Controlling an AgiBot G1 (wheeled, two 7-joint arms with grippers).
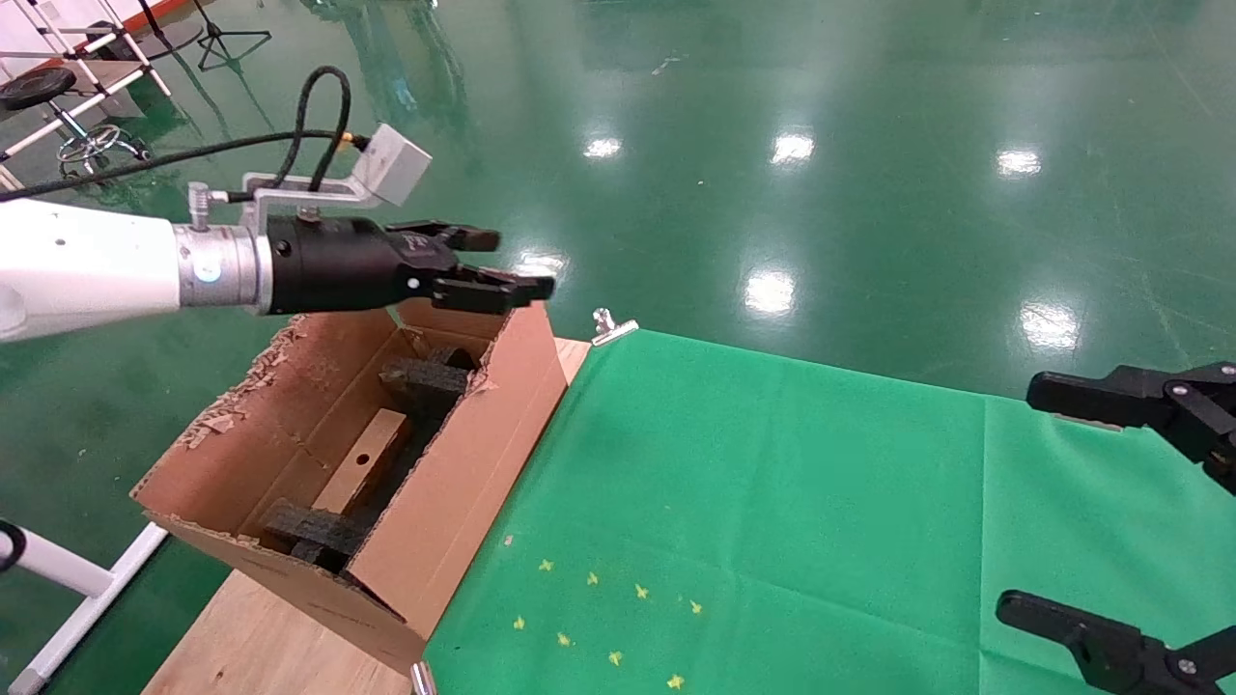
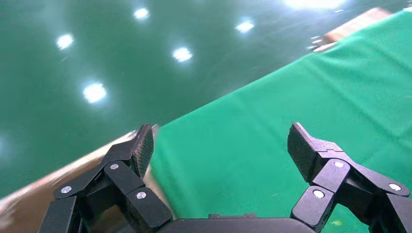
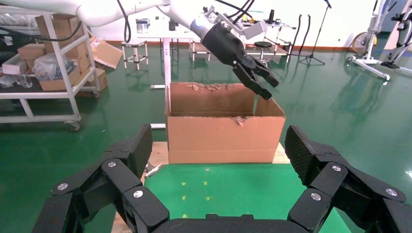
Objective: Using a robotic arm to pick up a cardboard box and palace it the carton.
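Your left gripper (image 1: 497,265), on the robotic arm (image 1: 87,265), hangs spread and empty above the far rim of the carton (image 1: 463,483). The cardboard box (image 1: 362,461) already lies inside, below and nearer the robot than that gripper, standing on a long edge between the black foam blocks (image 1: 425,381), its long axis along the carton's length. Your right gripper (image 1: 1120,521), also spread and empty, sits well apart over the green cloth (image 1: 772,483); I judge placement done, so only a clear retreat remains.

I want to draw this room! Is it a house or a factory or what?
Probably a robot lab or workshop, not a house. It has a shiny green floor, wheeled metal shelves holding boxes, tripod stands, and a robot's left gripper above a carton.
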